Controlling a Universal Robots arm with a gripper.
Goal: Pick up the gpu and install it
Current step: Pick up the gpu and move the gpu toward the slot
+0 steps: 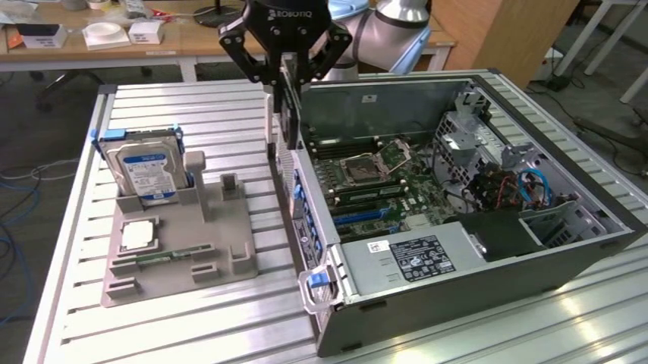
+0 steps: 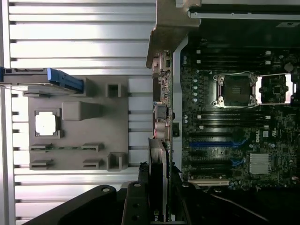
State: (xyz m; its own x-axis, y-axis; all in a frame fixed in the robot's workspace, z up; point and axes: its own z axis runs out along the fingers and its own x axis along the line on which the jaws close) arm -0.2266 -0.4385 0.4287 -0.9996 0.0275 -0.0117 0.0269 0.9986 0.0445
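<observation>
The hand [image 1: 287,74], its Robotiq lettering showing upright, is clenched on the gpu [image 1: 290,114] and holds it edge-on over the open computer case [image 1: 456,303], at the wall on the exterior view's left. The motherboard [image 2: 243,140] carries what looks like a Dell mark. A blue-labelled hard drive [image 1: 148,168] stands in a gray fixture [image 1: 172,265] on the tabletop [image 1: 202,326].

This is looking like a robotics lab or electronics workshop. An open computer case [image 1: 567,250] is lying on a slatted aluminium table [image 1: 202,318], exposing its motherboard [image 1: 395,182]. Just beside the case, a grey fixture tray [image 1: 177,262] is holding 1 hard drive [image 1: 147,171] upright. Over the case's edge nearest that tray, 1 robot arm [image 1: 405,15] is hanging, its gripper [image 1: 290,80] clamping the gpu [image 1: 291,121]. Behind the case, a wooden workbench [image 1: 71,53] is carrying small boxes [image 1: 106,34], and beyond the tray cables [image 1: 15,220] are trailing over the floor.
</observation>
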